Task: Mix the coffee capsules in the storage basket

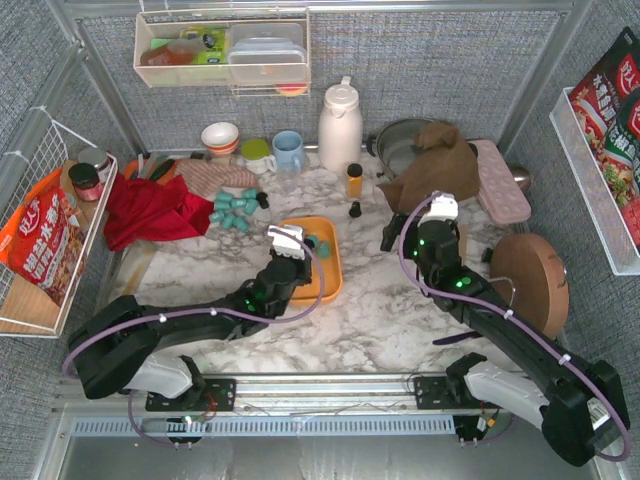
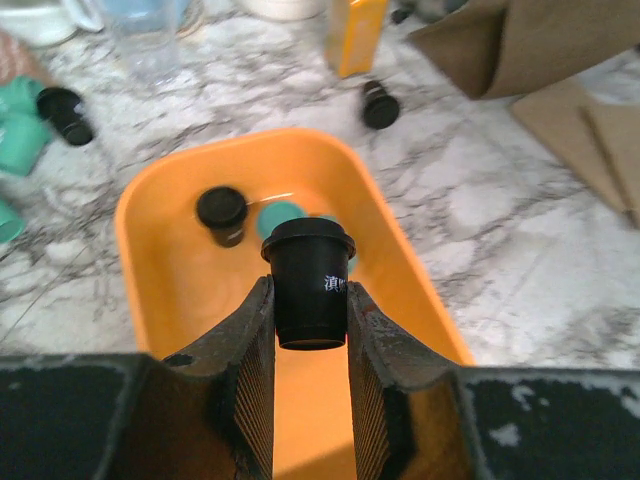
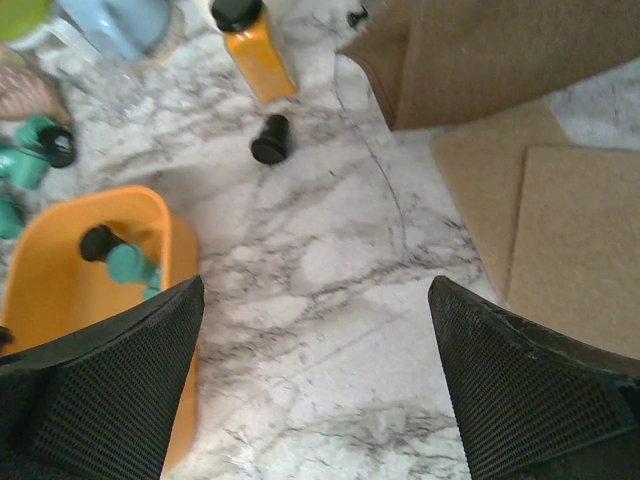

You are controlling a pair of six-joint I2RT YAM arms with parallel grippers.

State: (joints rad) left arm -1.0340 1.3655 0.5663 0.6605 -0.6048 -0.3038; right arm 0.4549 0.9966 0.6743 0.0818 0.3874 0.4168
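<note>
The orange storage basket sits mid-table; it also shows in the left wrist view and the right wrist view. My left gripper is shut on a black coffee capsule, held upright above the basket's inside. Another black capsule and teal capsules lie in the basket. A pile of teal capsules lies on the marble left of the basket. A black capsule lies loose right of the basket. My right gripper is open and empty over bare marble right of the basket.
An amber bottle, white thermos, blue mug and bowls stand at the back. A red cloth lies left, a brown cloth and pink tray right, a wooden disc far right.
</note>
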